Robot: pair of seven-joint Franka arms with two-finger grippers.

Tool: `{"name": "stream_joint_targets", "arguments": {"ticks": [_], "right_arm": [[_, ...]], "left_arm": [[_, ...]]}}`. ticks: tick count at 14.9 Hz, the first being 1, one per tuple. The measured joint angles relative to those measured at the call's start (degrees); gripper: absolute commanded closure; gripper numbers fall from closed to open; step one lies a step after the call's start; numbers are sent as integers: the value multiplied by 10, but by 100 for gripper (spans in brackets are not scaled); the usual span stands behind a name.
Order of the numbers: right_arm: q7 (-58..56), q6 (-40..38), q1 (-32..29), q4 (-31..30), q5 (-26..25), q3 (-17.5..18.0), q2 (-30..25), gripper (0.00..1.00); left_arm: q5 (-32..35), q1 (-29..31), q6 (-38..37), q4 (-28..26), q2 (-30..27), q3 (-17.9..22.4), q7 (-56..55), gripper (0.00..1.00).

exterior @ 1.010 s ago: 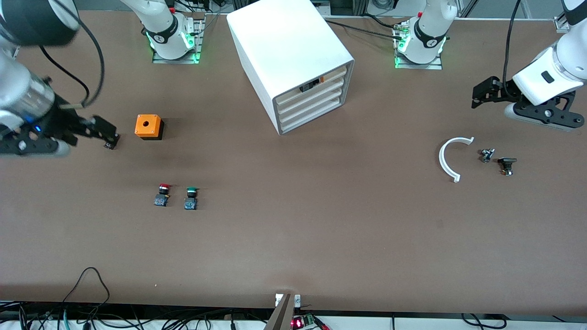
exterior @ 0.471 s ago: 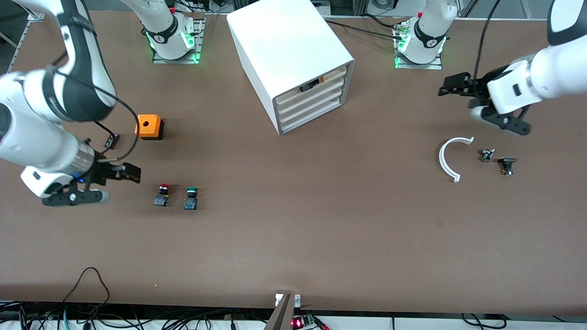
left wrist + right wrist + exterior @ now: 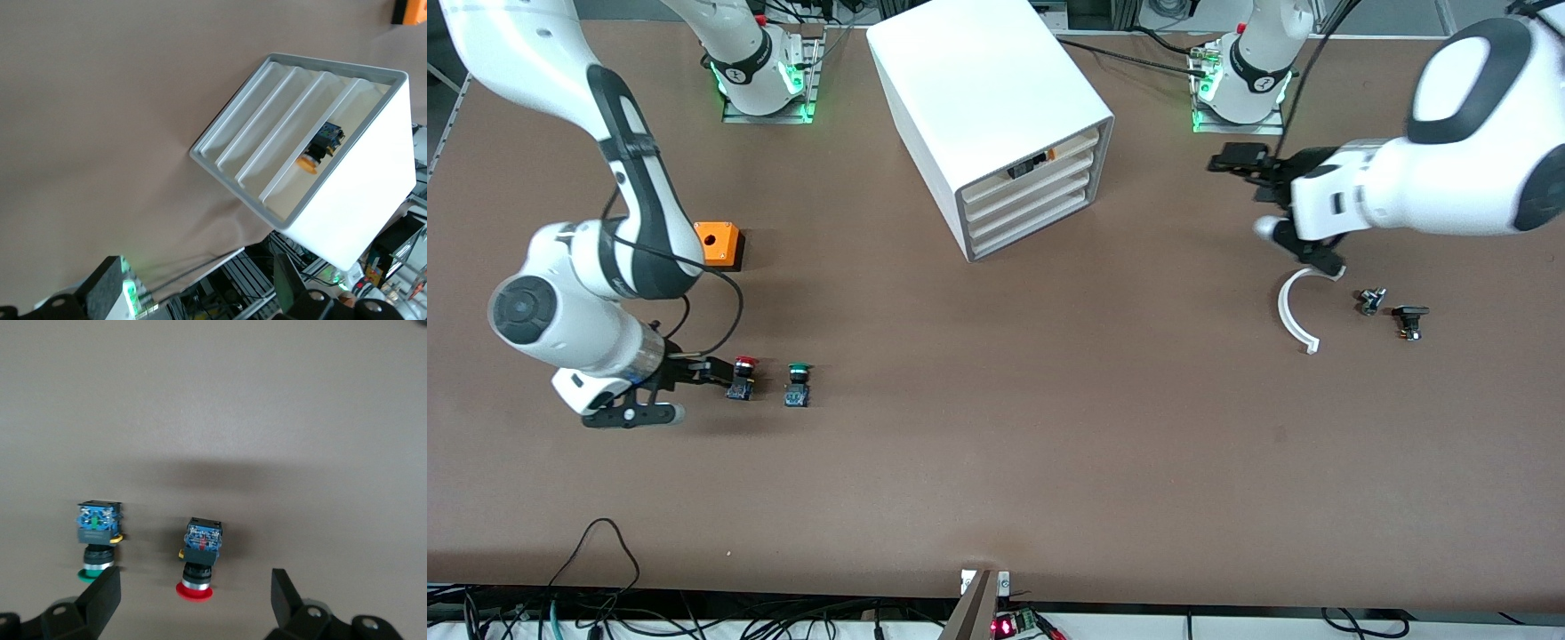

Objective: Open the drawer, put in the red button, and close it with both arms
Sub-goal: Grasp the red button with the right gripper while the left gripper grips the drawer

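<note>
Red button [image 3: 742, 377] lies on bench [image 3: 996, 444] toward right arm's end, just beside green button [image 3: 797, 384], well apart from cabinet [image 3: 996, 124]. Right claw [image 3: 713, 372] open, low by red button, w/ cap lined up between its fingers in right wrist view. Drawer [image 3: 1030, 190] shut, 2nd from top. Left claw [image 3: 1236, 160] open, over bench near white arc [image 3: 1294, 311].

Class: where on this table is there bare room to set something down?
Bare: the wide stretch between the cabinet, the green button and the white arc, down to the nearer table edge. Crowded: around the red button under the right gripper.
</note>
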Motion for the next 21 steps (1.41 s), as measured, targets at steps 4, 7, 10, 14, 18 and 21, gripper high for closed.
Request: {"name": "stream_joint_targets", "arguments": {"ticks": [4, 7, 10, 14, 18, 21], "right_arm": [[0, 58, 0, -30, 0, 0, 25, 0], [0, 88, 0, -39, 0, 0, 48, 1], [0, 108, 0, -40, 0, 0, 70, 6], [0, 112, 0, -40, 0, 0, 77, 42], [0, 112, 0, -40, 0, 0, 77, 84], [0, 112, 0, -40, 0, 0, 77, 100]], "left_arm": [[-118, -2, 150, -109, 14, -14, 125, 0], [-213, -2, 250, -197, 26, -31, 221, 0], [-311, -2, 289, -252, 43, -50, 305, 0], [-449, -2, 306, -326, 65, -85, 414, 0], [-510, -2, 306, -346, 98, -108, 444, 8], [-518, -2, 306, -355, 105, -116, 450, 17]]}}
